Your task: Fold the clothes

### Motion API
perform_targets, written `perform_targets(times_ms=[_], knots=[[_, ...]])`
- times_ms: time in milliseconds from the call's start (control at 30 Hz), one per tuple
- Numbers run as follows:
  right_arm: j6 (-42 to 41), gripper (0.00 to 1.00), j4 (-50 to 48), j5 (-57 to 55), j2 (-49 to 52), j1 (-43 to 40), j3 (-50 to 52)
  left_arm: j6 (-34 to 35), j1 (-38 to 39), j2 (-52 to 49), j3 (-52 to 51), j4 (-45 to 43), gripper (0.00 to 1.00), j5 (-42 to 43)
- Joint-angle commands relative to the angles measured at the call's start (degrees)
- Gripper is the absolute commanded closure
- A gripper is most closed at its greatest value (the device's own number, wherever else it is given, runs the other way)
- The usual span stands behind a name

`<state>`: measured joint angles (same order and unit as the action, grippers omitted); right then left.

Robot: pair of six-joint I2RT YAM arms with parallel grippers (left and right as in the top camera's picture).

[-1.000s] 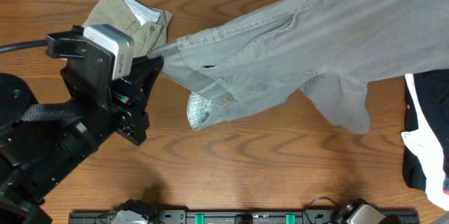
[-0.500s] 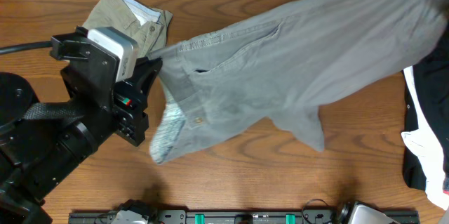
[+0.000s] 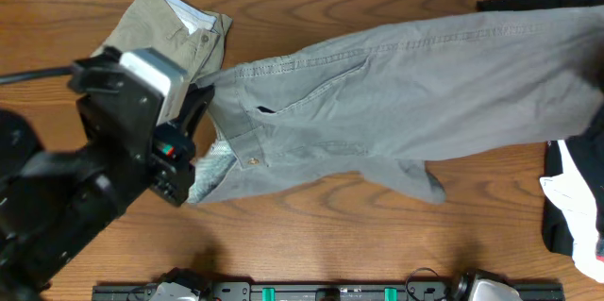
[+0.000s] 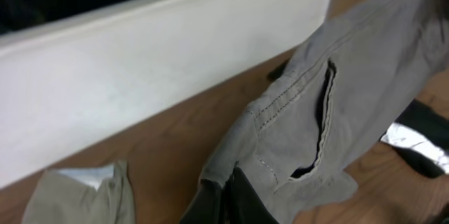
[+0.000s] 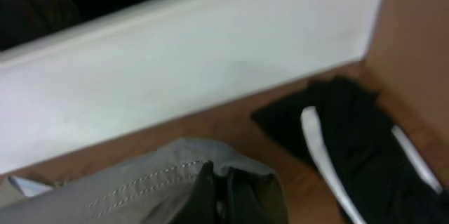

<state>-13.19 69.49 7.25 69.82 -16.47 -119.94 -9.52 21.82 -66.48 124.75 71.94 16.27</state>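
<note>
Shorts [image 3: 396, 84] stretched out long, no fold yet.
I pinch them tight with my left gripper [image 4: 228, 196] and right gripper [image 5: 217, 189]; khaki shorts [image 3: 179, 27] beside them look folded.

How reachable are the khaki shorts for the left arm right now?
Probably not yet: the left gripper is shut on the grey shorts. The khaki shorts lie close beside it, mostly uncovered, so after letting go, likely yes.

overhead straight down; wrist views high, close; all share grey shorts [image 3: 425, 93]
</note>
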Motion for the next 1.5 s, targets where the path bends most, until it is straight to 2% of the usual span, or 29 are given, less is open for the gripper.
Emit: perform_targets(times_ms=[0, 367, 533, 733, 933, 1100, 1267, 1367, 1400, 1467], knots=[[2.2, 0.99, 0.9, -3.7, -1.6, 0.2, -2.7, -1.2, 0.7, 0.8, 4.9, 0.0, 0.94, -0.4], [3.2, 0.99, 6.0, -6.0, -3.1, 0.2, -10.9, 0.3, 0.7, 0.8, 17.4, 2.6, 0.94, -0.6], [3.2, 0.99, 6.0, -5.9, -1.8, 0.2, -10.9, 0.6, 0.7, 0.2, 17.3, 2.9, 0.94, -5.5], [3.2, 0.99, 5.8, -2.2, 5.7, 0.2, -10.9, 0.5, 0.7, -4.5, 14.4, 2.4, 0.94, -13.2], [4.3, 0.99, 4.8, 0.8, 17.2, 1.3, -10.9, -2.4, 0.3, -17.2, 12.7, 1.2, 0.94, -15.9], [6.6, 0.99, 2.6, 1.2, 28.3, 4.6, -10.9, -3.4, -2.8, -33.6, 12.7, -2.5, 0.94, -17.2], [6.6, 0.99, -1.2, 1.2, 41.2, 7.6, -10.9, -3.3, -6.0, -50.6, 12.7, -10.9, 0.94, -17.2], [6.6, 0.99, -5.7, 1.2, 49.2, 8.8, -10.9, -3.8, -7.7, -59.3, 12.7, -18.0, 0.9, -17.2], [6.6, 0.97, -7.9, 1.2, 51.6, 9.0, -10.9, -3.8, -8.3, -61.4, 12.7, -20.1, 0.86, -17.2], [6.6, 0.7, -12.2, 1.2, 56.0, 9.2, -10.9, -3.4, -9.4, -64.9, 12.7, -24.2, 0.66, -17.2]])
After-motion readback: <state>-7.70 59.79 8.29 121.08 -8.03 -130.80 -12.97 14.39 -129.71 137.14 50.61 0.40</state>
